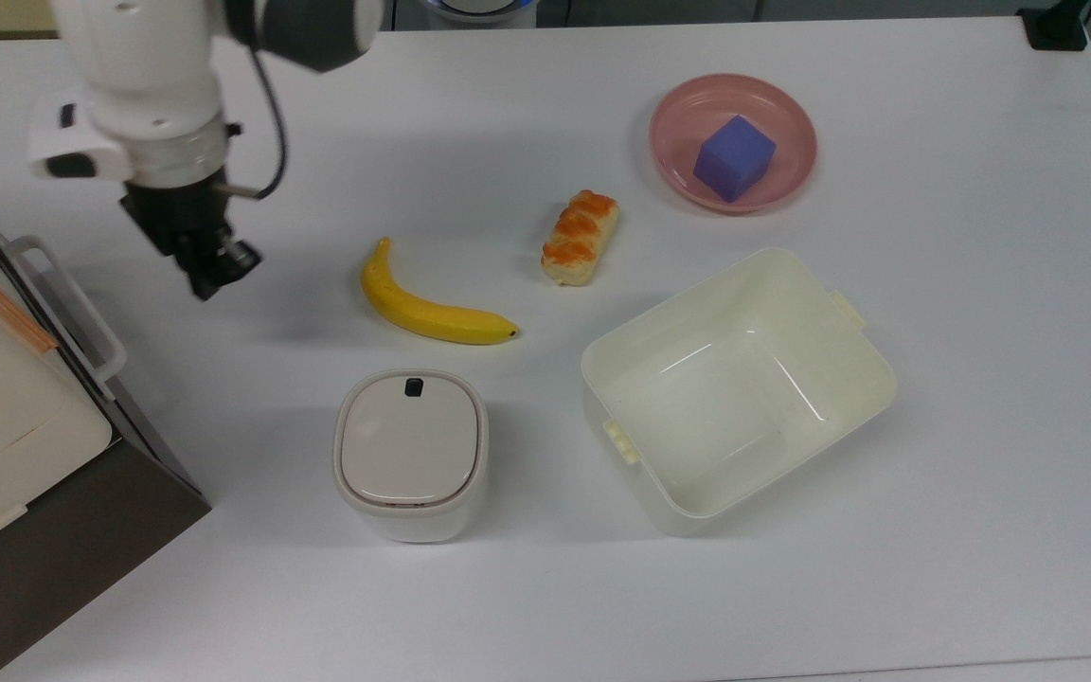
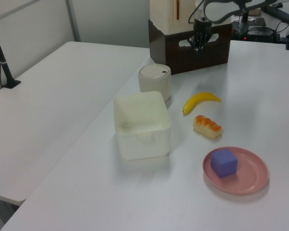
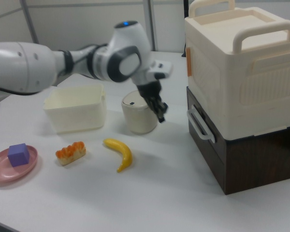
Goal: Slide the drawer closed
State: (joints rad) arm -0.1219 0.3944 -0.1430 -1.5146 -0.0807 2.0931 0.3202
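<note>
At the top view's left edge stands the dark brown wooden cabinet (image 1: pixel 81 530) with a cream plastic handled box (image 3: pixel 232 63) on top. Its drawer (image 3: pixel 208 154), dark-fronted with a white loop handle (image 3: pixel 199 126), looks pushed in flush. The arm's black two-finger gripper (image 1: pixel 214 275) hangs just right of the cabinet, apart from the handle. It is closed.

The closing seems done. If a gap remains, a flat press on the panel beside the loop, straight along the drawer's travel, would suit better than a grip. The box above should not be nudged.

Further right of the cabinet in the top view:
- a small cream lidded bin (image 1: pixel 410 453) and a yellow banana (image 1: pixel 422 313)
- an orange-glazed bread roll (image 1: pixel 581 237)
- a large cream plastic tub (image 1: pixel 877 379)
- farthest off, a pink round plate (image 1: pixel 673 152) holding a purple cube (image 1: pixel 735 156)

All rest on a smooth white table (image 1: pixel 981 474). In the left view a second white table (image 2: pixel 48 110) lies on the left view's left of the cabinet, with pale walls behind.
</note>
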